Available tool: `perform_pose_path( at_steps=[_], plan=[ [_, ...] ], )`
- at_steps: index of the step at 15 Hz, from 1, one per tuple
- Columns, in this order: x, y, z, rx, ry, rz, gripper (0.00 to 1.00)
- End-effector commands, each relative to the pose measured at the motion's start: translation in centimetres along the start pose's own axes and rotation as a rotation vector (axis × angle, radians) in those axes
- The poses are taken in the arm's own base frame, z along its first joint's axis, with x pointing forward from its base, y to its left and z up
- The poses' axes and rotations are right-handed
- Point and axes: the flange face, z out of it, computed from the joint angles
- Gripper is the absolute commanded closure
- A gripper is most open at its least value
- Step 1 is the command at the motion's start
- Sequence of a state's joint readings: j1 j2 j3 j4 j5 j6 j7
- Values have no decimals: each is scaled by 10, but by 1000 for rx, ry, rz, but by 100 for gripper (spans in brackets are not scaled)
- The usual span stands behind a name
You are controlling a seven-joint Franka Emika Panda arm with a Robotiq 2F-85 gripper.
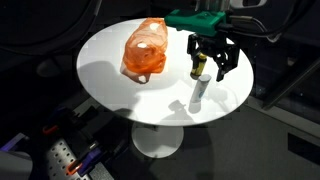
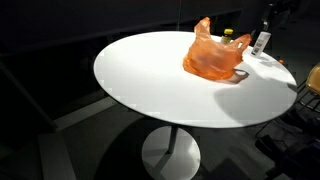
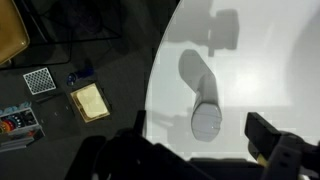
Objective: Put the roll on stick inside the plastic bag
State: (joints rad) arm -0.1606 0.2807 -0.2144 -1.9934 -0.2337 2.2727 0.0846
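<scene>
A white roll-on stick (image 1: pixel 198 92) stands upright on the round white table (image 1: pixel 110 80), to the right of a crumpled orange plastic bag (image 1: pixel 145 50). My gripper (image 1: pixel 210 62) hangs open just above the stick and holds nothing. In the wrist view the stick's top (image 3: pixel 205 120) sits between my two dark fingers (image 3: pixel 200 145), which do not touch it. In an exterior view the stick (image 2: pixel 261 42) stands near the table's far edge, beside the bag (image 2: pixel 211 55).
A small yellow-topped object (image 2: pixel 228 33) shows behind the bag. The table edge (image 3: pixel 152 90) runs close to the stick. On the floor below lie a small box (image 3: pixel 88 101) and other bits. Dark surroundings ring the table.
</scene>
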Motion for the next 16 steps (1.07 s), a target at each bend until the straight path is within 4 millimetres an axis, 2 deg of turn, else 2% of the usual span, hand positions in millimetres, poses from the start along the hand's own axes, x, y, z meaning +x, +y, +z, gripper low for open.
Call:
perform_pose_path(
  at_steps=[1, 7, 8, 9, 13, 16],
  plan=[
    [6, -7, 7, 11, 14, 1, 0],
    [12, -15, 24, 3, 7, -13, 0],
    [13, -15, 26, 0, 8, -14, 11],
    [14, -16, 28, -2, 8, -14, 26],
    [15, -16, 32, -7, 7, -14, 59],
    [13, -17, 25, -11, 11, -16, 84]
  ],
)
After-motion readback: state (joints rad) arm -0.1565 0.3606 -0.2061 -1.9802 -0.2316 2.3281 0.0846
